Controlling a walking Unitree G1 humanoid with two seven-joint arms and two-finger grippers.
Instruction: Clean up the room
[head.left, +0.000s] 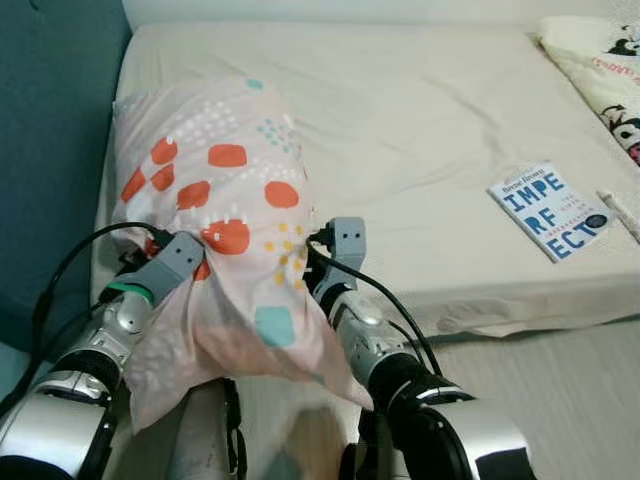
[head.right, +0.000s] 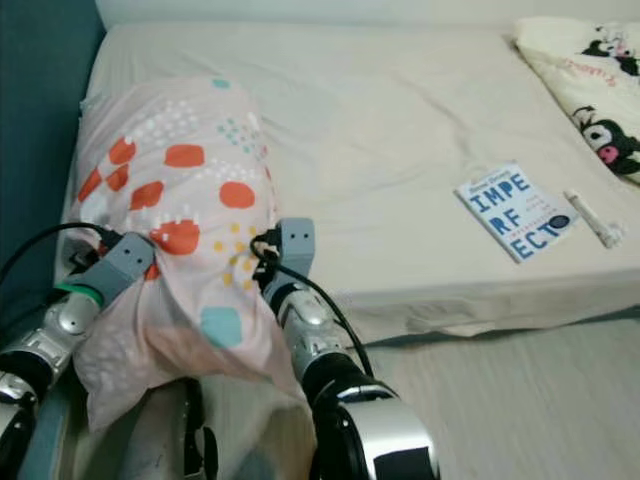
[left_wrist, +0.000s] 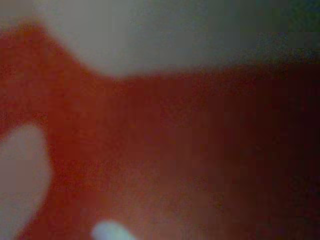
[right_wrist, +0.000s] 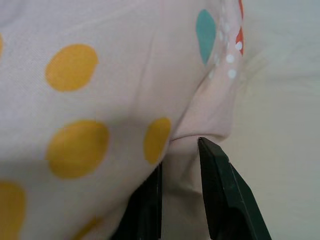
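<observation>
A pink pillow (head.left: 225, 200) with orange, yellow and teal spots lies at the left end of the bed (head.left: 420, 110), its near end hanging over the mattress edge. My left gripper (head.left: 178, 255) is pressed into the pillow's left side, and the left wrist view is a close blur of orange fabric (left_wrist: 165, 150). My right gripper (right_wrist: 180, 152) is at the pillow's right side, with its two black fingers (right_wrist: 220, 190) apart against the pillow cover.
A white and blue book (head.left: 550, 210) lies near the bed's front right edge, with a small white pen-like object (head.left: 620, 212) beside it. A cream blanket with cartoon prints (head.left: 600, 60) is at the far right. A teal headboard (head.left: 50, 150) stands left; wooden floor (head.left: 560, 400) lies below.
</observation>
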